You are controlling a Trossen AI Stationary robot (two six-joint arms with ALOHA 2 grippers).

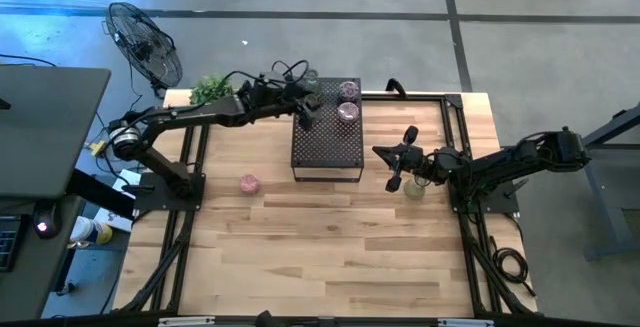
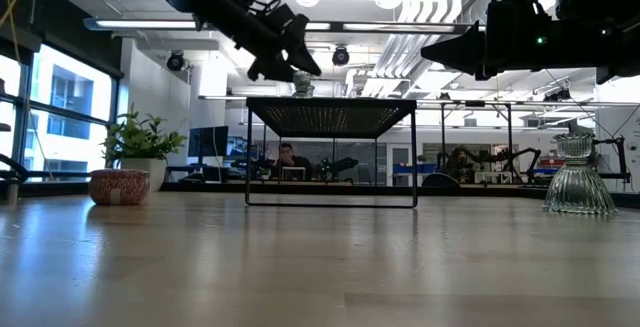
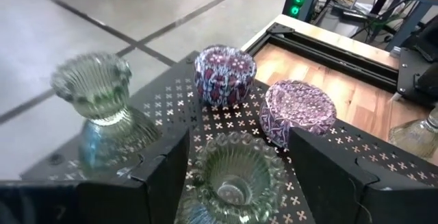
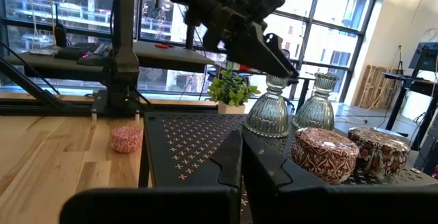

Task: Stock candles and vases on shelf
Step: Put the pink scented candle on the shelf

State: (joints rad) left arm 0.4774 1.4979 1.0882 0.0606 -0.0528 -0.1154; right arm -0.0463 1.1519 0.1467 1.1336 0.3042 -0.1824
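The black perforated shelf (image 1: 326,139) stands at the table's far middle. Two purple candles (image 3: 224,73) (image 3: 298,112) and two clear vases (image 3: 97,107) (image 3: 236,176) stand on its top. My left gripper (image 1: 306,107) is open over the shelf's far left corner, with a finger on either side of the nearer vase. A third candle (image 1: 249,182) sits on the table left of the shelf. A third vase (image 1: 414,185) stands on the table right of the shelf. My right gripper (image 1: 394,165) is shut and empty above the table beside it. My left gripper comes slanting down from the table's left, its fingers (image 3: 161,176) on either side of the vase's beaded rim (image 3: 268,157). I cannot tell whether they touch it. The vase stands upright on the shelf top.
A leafy potted plant (image 1: 210,89) stands at the far left corner. A fan (image 1: 145,42) is beyond the table. The near half of the wooden table (image 1: 330,257) is bare wood. A person sits in the room behind (image 2: 288,157).
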